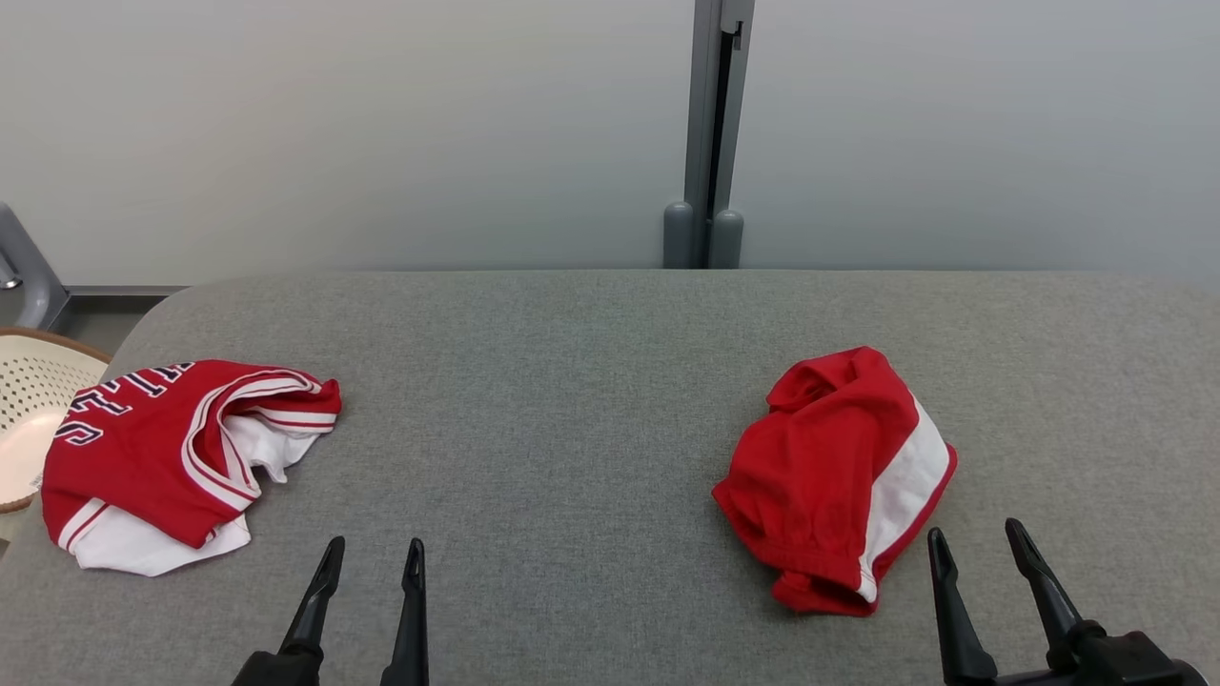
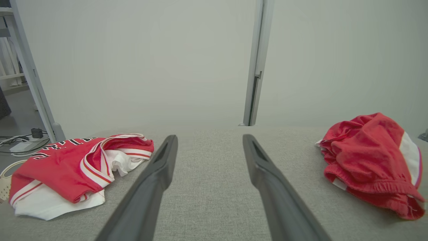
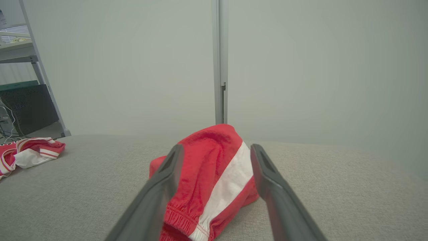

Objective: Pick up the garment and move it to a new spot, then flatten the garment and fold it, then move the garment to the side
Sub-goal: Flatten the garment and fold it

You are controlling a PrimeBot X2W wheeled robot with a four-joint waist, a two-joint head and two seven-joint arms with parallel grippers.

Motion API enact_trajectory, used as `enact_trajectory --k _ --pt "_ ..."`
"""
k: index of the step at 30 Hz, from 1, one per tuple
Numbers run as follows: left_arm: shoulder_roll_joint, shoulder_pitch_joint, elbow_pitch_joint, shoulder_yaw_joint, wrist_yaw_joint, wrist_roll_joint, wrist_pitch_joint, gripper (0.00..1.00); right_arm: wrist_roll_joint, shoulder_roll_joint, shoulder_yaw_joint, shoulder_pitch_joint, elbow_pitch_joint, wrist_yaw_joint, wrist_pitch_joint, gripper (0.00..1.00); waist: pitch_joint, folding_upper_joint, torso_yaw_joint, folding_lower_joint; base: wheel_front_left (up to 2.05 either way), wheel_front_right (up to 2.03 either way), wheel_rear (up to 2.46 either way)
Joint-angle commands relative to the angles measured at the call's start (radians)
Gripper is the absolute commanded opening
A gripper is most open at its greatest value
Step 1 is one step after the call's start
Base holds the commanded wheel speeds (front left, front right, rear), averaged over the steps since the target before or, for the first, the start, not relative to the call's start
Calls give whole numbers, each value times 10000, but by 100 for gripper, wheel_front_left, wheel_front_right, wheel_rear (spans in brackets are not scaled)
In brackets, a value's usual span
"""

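We find the jersey [image 1: 162, 457] at the table's [image 1: 572, 400] left, the shorts [image 1: 829, 476] at its right, well apart; a basket [image 1: 33, 400] sits beyond the left edge.

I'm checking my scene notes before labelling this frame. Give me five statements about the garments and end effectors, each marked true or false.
1. The left end effector is open and holds nothing. True.
2. The right end effector grips the red shorts. False: it is open and holds nothing.
3. The lettered jersey lies on the left side of the table. True.
4. The two garments lie stacked. False: they lie well apart.
5. The basket stands between the garments. False: it sits off the table's left edge.
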Motion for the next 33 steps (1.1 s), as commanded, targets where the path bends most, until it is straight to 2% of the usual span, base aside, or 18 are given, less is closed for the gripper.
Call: enact_trajectory --k 1,8,22,25,29,33 --pt "13 -61 -55 -6 37 -33 -46 100 30 -25 6 -85 -2 -1 -4 100 -20 -1 -54 0 0 0 0" --pt "8 -90 -57 -114 187 -131 -46 100 26 -25 49 -160 17 -1 -4 100 -68 -1 -119 0 0 0 0" --pt "8 -215 443 -385 2 -206 -46 100 67 -24 50 -250 201 -1 -4 100 95 -1 -245 0 0 0 0" --pt "11 -522 669 -491 -188 -113 -46 100 -54 -30 -85 -377 188 -1 -3 100 304 -1 -366 0 0 0 0" --pt "6 -1143 758 -732 -679 -359 -45 100 -164 -27 -410 -751 19 -1 -3 100 851 -1 -694 0 0 0 0" --pt "7 -1694 1053 -1460 -1185 -733 -33 100 -303 -28 -517 -1298 -179 -1 -3 100 1617 -1 -1026 0 0 0 0"
